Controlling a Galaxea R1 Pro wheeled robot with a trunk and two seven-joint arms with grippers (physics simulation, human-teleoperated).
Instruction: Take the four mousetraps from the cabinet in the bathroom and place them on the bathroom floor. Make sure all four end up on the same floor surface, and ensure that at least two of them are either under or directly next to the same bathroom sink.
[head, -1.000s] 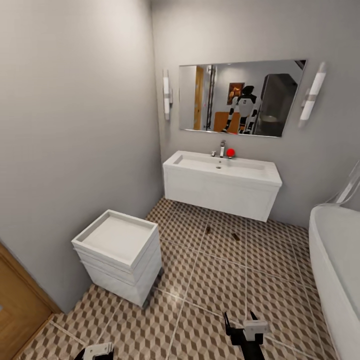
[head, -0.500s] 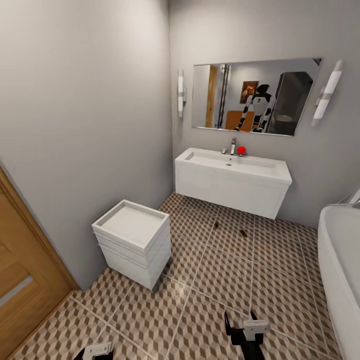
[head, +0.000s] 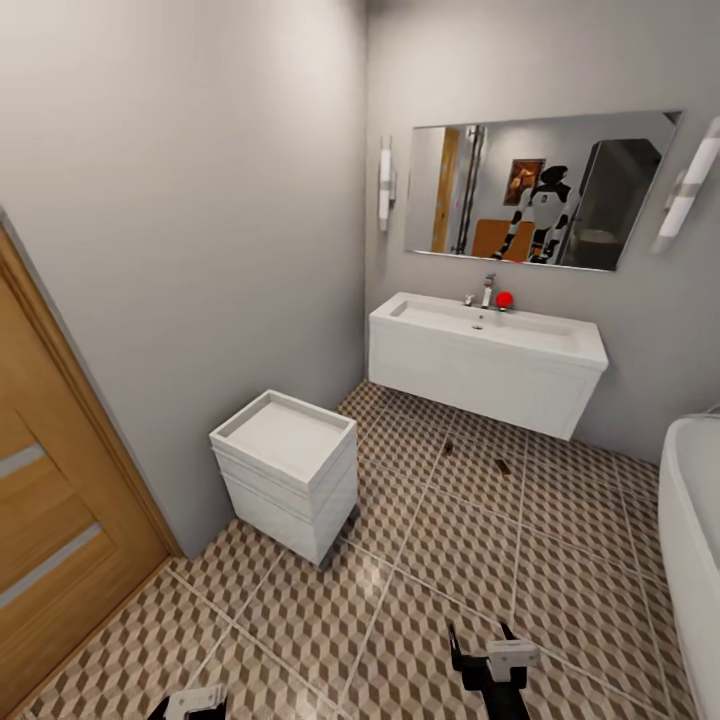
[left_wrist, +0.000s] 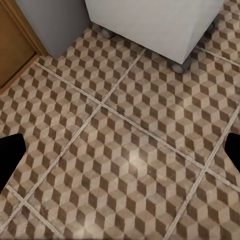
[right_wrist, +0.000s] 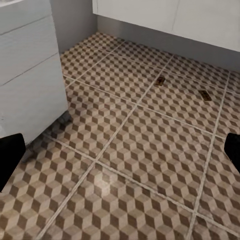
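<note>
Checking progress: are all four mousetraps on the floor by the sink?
No, just two mousetraps lie on the bathroom floor there.

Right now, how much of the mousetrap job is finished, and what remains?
Two mousetraps already lie on the bathroom floor, just in front of the sink, so the sink condition looks met. Nothing is in hand: the left gripper and right gripper are both open and carry nothing. Two more traps still need fetching from the cabinet.
</note>
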